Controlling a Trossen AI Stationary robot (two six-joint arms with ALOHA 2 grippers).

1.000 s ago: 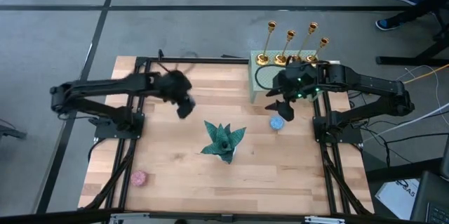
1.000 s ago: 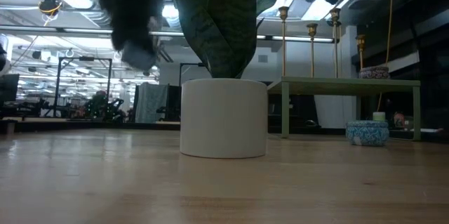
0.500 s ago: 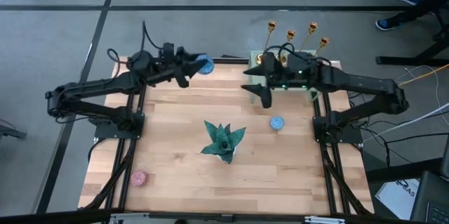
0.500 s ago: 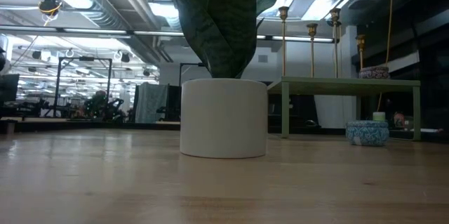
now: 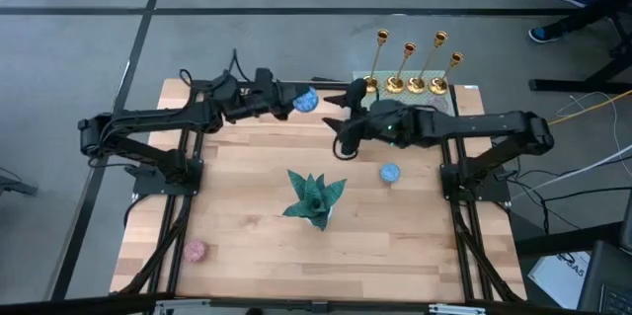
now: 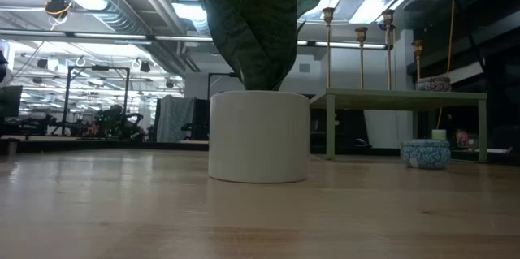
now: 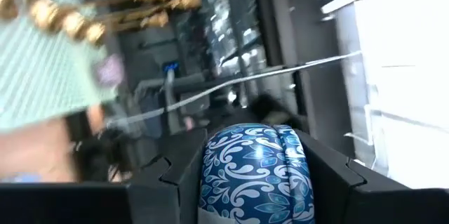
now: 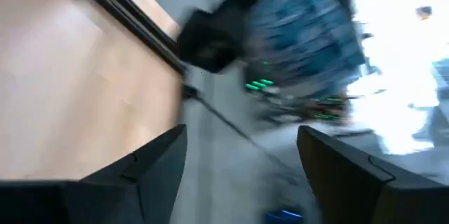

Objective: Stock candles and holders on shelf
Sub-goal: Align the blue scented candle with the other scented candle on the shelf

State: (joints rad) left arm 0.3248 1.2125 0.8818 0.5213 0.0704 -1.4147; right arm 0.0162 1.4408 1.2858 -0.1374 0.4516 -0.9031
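- The left end effector point(image 5: 293, 101) is raised over the far edge of the bench point(image 5: 247, 216), pinching a blue candle point(image 5: 305, 101); in the left wrist view that blue patterned puck point(image 7: 256, 164) sits squeezed between the two dark fingers point(image 7: 179, 178).
- The right end effector point(image 5: 341, 118) hangs just beside it over the far part of the bench, its fingers point(image 8: 151, 161) spread wide with nothing between them, pointed toward the held candle.
- A second blue candle point(image 5: 390, 172) lies on the bench in front of the shelf point(image 5: 464, 98); the low view shows it point(image 6: 425, 153) resting on the wood by the shelf's legs.
- The pink candle point(image 5: 196, 251) lies near the bench's near left corner, well apart from the rest.
- A mauve-grey candle point(image 6: 433, 84) sits on the shelf top.
- Four gold holders point(image 5: 413, 63) stand upright in a row on the shelf's far side.
- A teal spiky plant ornament point(image 5: 314, 198) stands mid-bench.
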